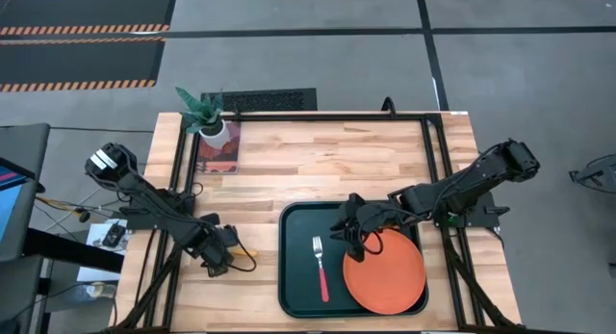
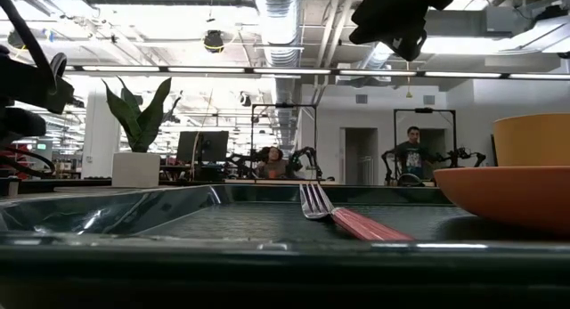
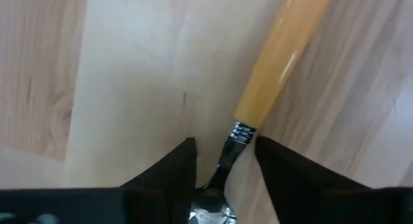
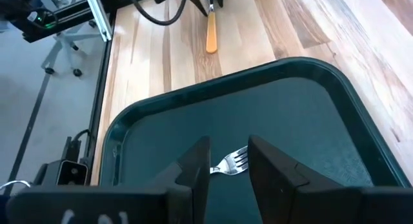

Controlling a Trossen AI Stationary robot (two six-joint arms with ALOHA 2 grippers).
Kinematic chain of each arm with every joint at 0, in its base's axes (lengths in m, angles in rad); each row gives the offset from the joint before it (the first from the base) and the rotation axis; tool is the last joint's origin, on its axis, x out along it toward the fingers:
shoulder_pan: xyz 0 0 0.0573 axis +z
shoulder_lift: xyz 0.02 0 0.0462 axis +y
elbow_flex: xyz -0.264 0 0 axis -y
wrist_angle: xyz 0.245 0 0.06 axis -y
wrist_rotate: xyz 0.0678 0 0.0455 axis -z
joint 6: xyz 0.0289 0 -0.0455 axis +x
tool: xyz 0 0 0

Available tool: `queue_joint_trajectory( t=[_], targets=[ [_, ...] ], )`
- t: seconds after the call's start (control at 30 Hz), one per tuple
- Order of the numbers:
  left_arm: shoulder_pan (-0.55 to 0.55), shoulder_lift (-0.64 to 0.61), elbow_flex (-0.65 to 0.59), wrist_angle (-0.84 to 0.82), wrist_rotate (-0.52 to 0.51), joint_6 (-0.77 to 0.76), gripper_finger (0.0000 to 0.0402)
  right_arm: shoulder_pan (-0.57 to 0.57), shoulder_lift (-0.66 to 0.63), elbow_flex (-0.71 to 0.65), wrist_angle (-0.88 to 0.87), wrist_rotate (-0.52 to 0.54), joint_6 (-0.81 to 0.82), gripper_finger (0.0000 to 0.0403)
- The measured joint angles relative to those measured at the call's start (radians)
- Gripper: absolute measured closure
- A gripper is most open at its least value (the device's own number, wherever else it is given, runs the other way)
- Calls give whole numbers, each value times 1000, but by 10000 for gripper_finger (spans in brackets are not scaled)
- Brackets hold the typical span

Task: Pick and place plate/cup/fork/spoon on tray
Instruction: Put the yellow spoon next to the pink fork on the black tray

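Tray (image 1: 293,267) holds fork (image 1: 320,269) and plate (image 1: 385,270); left hand (image 1: 229,247) closes on spoon (image 4: 211,38).

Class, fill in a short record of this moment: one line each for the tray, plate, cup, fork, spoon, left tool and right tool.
tray: on the wooden table, holds plate and fork
plate: on the tray's right side
cup: seen only in the low view, behind the plate
fork: on the tray, left of the plate
spoon: on the table, left of the tray
left tool: fingers either side of the spoon's neck
right tool: open, above the fork's tines
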Motion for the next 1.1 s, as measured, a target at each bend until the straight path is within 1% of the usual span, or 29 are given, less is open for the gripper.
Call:
queue_joint_trajectory(
  t=[0.07, 0.17, 0.2, 0.27, 0.37, 0.43, 0.47, 0.53, 0.63, 0.7, 0.77, 0.83, 0.87, 0.9, 0.93, 1.0, 1.07, 1.1],
  targets=[
    [2, 2, 14, -13, 0, -2, 284, 0, 0, 0, 0, 0, 1, 275],
    [2, -28, 29, -25, -21, -7, 360, 0, 0, 0, 6, 0, 1, 275],
    [3, -35, 32, -24, -28, -20, 379, 0, 0, 0, 10, 0, 2, 275],
    [3, -42, 35, -5, -64, -74, 388, 0, 0, 0, 29, 0, 8, 275],
    [8, -46, 40, 2, -83, -202, 397, 0, -20, -1, 54, 0, 27, 275],
    [10, -48, 52, 10, -116, -279, 400, 0, -43, 1, 66, 1, 27, 275],
    [10, -57, 66, 3, -158, -313, 401, -2, -60, 0, 60, 2, 28, 275],
    [11, -80, 112, 1, -276, -378, 401, -11, -95, 0, 64, 3, 30, 275],
    [11, -129, 187, -60, -492, -467, 401, -30, -157, 0, 64, 25, 64, 275],
    [10, -168, 239, -65, -687, -519, 402, -47, -203, 0, 66, 31, 80, 275],
    [1, -212, 280, -35, -928, -527, 401, -62, -239, 0, 85, 30, 80, 275],
    [0, -245, 311, 59, -1180, -460, 401, -72, -271, 1, 95, 29, 76, 275],
    [0, -260, 322, 118, -1287, -396, 401, -77, -280, 0, 117, 29, 61, 275],
    [0, -277, 330, 173, -1364, -318, 401, -79, -287, 0, 149, 28, 38, 275],
    [1, -293, 337, 231, -1411, -227, 401, -80, -293, 0, 174, 28, 14, 275],
    [13, -316, 341, 371, -1429, -62, 401, -80, -294, 0, 252, 27, -4, 275],
    [31, -327, 341, 539, -1394, 67, 401, -80, -289, 0, 324, 25, 11, 275],
    [47, -332, 341, 629, -1349, 115, 401, -80, -283, 0, 357, 20, 28, 275]
  ],
)
